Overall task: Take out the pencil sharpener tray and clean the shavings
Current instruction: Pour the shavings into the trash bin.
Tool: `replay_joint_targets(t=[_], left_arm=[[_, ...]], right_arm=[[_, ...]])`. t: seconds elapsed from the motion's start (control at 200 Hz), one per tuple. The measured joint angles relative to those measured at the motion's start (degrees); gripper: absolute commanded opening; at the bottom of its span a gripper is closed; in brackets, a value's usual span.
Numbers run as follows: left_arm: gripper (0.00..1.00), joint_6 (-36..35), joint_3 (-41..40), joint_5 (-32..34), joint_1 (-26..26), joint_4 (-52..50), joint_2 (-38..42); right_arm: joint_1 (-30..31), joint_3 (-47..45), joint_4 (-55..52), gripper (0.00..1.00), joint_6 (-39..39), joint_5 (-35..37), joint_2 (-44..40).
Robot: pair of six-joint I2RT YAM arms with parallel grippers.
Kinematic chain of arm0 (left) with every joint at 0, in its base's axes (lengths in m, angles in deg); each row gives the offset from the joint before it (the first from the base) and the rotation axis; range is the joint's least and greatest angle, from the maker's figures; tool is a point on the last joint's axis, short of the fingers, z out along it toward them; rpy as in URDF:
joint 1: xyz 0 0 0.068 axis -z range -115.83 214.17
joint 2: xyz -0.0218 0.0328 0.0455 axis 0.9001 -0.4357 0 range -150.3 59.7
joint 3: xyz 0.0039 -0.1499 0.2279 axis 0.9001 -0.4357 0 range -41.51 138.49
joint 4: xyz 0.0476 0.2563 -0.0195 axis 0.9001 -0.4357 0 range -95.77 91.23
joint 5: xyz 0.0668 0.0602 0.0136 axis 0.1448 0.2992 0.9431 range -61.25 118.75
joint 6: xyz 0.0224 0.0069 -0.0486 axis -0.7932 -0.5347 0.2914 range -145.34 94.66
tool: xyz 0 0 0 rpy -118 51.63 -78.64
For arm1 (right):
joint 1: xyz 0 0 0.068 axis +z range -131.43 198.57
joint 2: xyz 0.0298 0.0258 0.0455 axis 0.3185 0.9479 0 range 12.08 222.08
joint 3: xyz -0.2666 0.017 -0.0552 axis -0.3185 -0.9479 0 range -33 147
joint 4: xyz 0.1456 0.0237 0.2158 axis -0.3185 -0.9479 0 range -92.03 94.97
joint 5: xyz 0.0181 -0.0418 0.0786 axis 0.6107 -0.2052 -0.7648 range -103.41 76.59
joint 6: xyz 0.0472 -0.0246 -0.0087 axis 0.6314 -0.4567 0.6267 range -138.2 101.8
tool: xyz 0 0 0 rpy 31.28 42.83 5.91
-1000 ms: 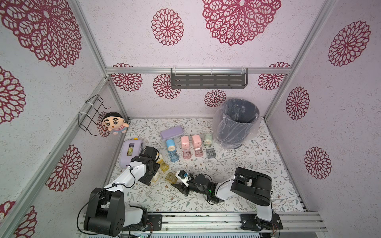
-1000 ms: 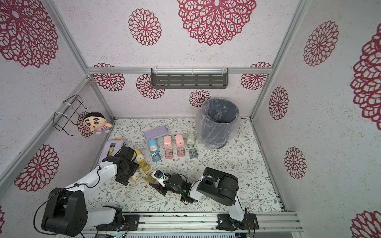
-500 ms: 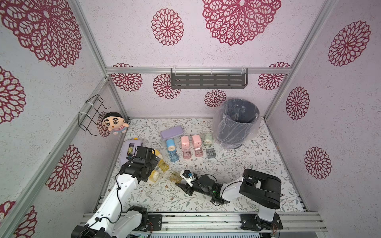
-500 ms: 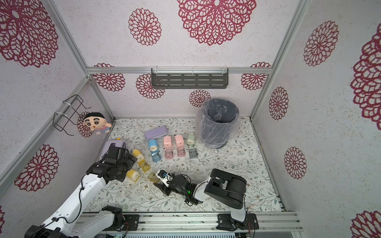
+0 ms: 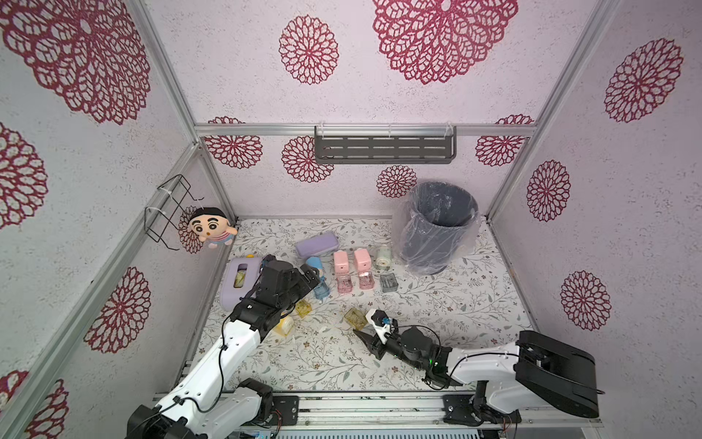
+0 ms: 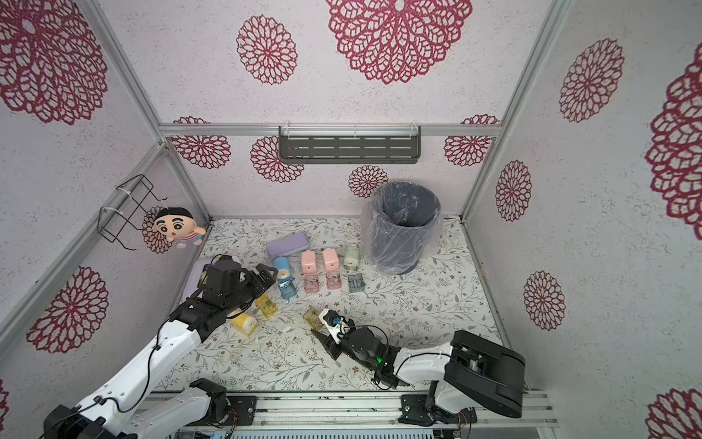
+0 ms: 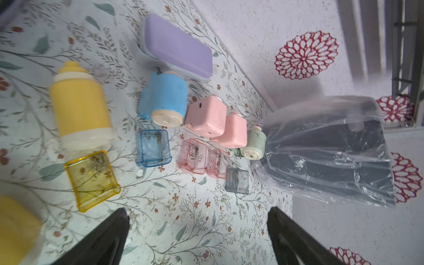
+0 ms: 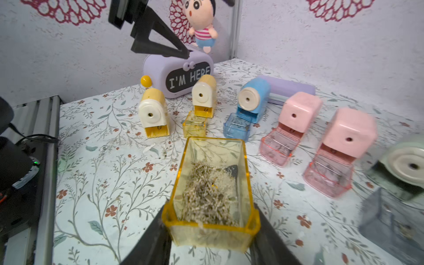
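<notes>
2 white arms [image 5: 235, 342], black joints [image 5: 554, 370], thin cables [image 5: 221, 361]

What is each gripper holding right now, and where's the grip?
Right gripper is shut on the yellow tray, jaws clamping its two outer side walls at the wrist-side end, shavings inside. Left gripper is open, holding nothing.

left hand [image 7: 198, 210] opened and lifted, right hand [image 8: 210, 220] moved yellow tray [image 8: 207, 236] aside
</notes>
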Motion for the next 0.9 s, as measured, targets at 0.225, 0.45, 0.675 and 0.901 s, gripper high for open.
replay_joint_targets(t=[0.225,0.45,0.675,0.901], left_arm=[[0.97,-4.5,0.1,-2.4,5.0,11.3,-6.7],[0.97,-12.9,-0.4,-3.4,10.2,21.8,-11.4],[0.97,-19.4,-5.0,-5.3,10.8,31.1,-14.2],[0.97,-21.7,-7.2,-5.6,10.9,33.9,-14.6]], right_arm=[[-3.5,-4.0,-8.8,0.4,1.4,6.4,-13.8],[-8.3,-4.4,-19.6,0.4,3.0,10.9,-27.0],[-14.9,2.5,-29.9,0.39,3.5,11.1,-29.0],[-21.7,18.7,-38.1,0.38,2.8,8.7,-21.4]])
